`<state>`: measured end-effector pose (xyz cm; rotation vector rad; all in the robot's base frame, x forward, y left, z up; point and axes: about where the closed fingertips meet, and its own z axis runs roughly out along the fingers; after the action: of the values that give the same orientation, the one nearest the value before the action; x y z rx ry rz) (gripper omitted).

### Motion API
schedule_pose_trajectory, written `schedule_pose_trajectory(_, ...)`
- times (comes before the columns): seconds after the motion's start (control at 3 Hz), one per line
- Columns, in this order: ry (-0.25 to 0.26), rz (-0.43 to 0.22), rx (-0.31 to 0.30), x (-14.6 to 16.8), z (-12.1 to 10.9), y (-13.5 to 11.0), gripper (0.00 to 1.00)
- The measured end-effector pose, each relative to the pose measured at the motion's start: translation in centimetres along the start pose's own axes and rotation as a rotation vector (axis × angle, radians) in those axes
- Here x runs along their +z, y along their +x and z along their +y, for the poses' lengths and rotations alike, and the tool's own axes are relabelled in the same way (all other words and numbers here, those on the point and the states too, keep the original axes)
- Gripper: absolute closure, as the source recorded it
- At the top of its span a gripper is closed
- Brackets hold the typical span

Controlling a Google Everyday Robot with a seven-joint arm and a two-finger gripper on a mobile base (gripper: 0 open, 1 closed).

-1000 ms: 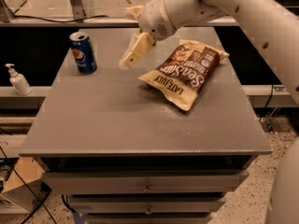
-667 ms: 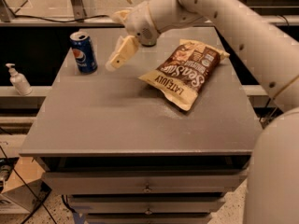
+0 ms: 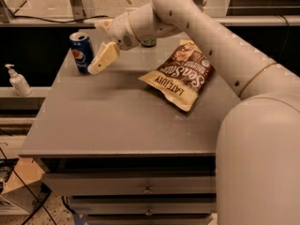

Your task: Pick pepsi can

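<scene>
We have the gripper (image 3: 98, 43) in the upper left of the frame, fingers (image 3: 103, 60) apart just beside the upright pepsi can (image 3: 81, 53) on the desk (image 3: 117, 121), with grasp and lift not yet done.

Pepsi can (image 3: 82, 52) back-left on table (image 3: 117, 121), end effector (image 3: 99, 48) beside it, chip bag (image 3: 180, 76) right
</scene>
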<state>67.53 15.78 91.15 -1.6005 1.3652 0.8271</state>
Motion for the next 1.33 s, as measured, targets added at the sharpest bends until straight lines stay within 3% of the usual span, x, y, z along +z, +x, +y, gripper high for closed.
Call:
schedule_pose_trajectory(0.67, -0.047, -0.068, 0.028, 4.6, -1.7, 0.6, 0.0)
schedule_pose_trajectory(1.0, -0.063, -0.091, 0.04, 6.1, -2.4, 0.9, 0.16)
schedule_pose_trajectory(1.33, -0.058, -0.109, 0.057, 6.9, -2.8, 1.4, 0.39)
